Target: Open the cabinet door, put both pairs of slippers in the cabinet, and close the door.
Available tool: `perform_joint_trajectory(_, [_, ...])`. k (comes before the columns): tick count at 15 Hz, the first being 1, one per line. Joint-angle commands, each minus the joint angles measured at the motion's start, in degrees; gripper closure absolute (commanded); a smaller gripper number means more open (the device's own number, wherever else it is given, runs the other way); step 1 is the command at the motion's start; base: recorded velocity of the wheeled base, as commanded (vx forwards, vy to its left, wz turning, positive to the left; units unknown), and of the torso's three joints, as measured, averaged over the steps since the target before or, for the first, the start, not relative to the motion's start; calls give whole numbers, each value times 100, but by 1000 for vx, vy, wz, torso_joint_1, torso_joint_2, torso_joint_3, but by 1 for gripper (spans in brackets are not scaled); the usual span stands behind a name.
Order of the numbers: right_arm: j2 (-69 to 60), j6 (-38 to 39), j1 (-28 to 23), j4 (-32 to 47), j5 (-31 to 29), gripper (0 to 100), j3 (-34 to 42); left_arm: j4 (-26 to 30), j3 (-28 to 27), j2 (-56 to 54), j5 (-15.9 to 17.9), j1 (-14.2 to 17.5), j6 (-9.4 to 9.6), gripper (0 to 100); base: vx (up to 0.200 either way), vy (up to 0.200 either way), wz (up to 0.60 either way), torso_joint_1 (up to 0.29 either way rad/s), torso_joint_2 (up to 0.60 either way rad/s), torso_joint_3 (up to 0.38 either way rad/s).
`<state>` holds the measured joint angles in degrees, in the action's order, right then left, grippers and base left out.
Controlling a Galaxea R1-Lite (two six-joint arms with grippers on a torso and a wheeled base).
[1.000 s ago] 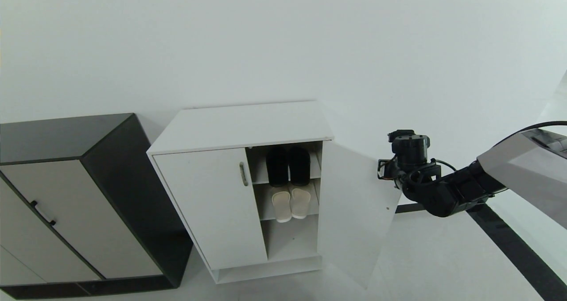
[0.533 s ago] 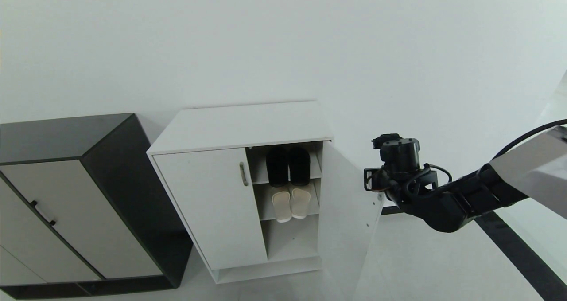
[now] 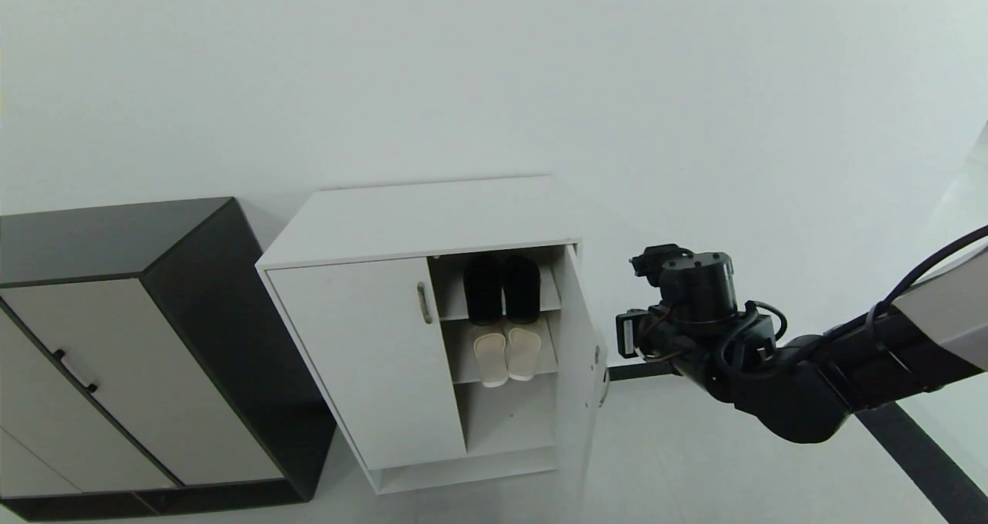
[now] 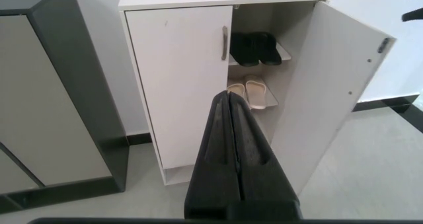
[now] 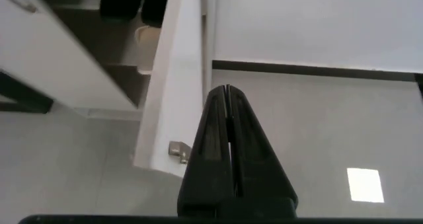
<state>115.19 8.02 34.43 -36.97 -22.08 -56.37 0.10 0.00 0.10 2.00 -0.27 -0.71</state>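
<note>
Inside the cabinet, the black slippers are lying at 12 o'clock of the white slippers. At their 3 o'clock the door is standing ajar, and my right end effector is hovering just beside it, clenched and empty. My left end effector is clenched too.

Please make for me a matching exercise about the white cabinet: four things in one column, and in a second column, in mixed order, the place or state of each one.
Column A
1. black slippers
2. white slippers
3. left door
4. right door

Column B
a. on the middle shelf
b. shut
c. on the top shelf
d. partly open

Pairs: 1-c, 2-a, 3-b, 4-d
</note>
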Motion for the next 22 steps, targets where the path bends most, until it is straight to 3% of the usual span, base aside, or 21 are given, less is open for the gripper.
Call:
perform_joint_trajectory(1, [30,6,-6,-12,72,100,73,-1,0,-1,2,0,0,100,0,0,0,0,0,0])
perform_joint_trajectory(4, [276,358,258,-64,274,100,47,-1,0,-1,2,0,0,100,0,0,0,0,0,0])
perform_joint_trajectory(9, [803,587,996,-1198,274,100,38,-1,0,-1,2,0,0,100,0,0,0,0,0,0])
perform_joint_trajectory(12, [355,569,1260,-1330,626,100,495,-1,0,-1,2,0,-8,100,0,0,0,0,0,0])
perform_joint_trajectory(15, [-322,-11,1277,-1365,1030,100,1155,-1,0,-1,2,0,0,100,0,0,0,0,0,0])
perform_joint_trajectory(20, [-190,-169,1268,-1646,1004,100,1242,-1,0,-1,2,0,-8,100,0,0,0,0,0,0])
perform_joint_trajectory(22, [-181,-169,1268,-1646,1004,100,1251,-1,0,-1,2,0,-8,100,0,0,600,-2,5,0])
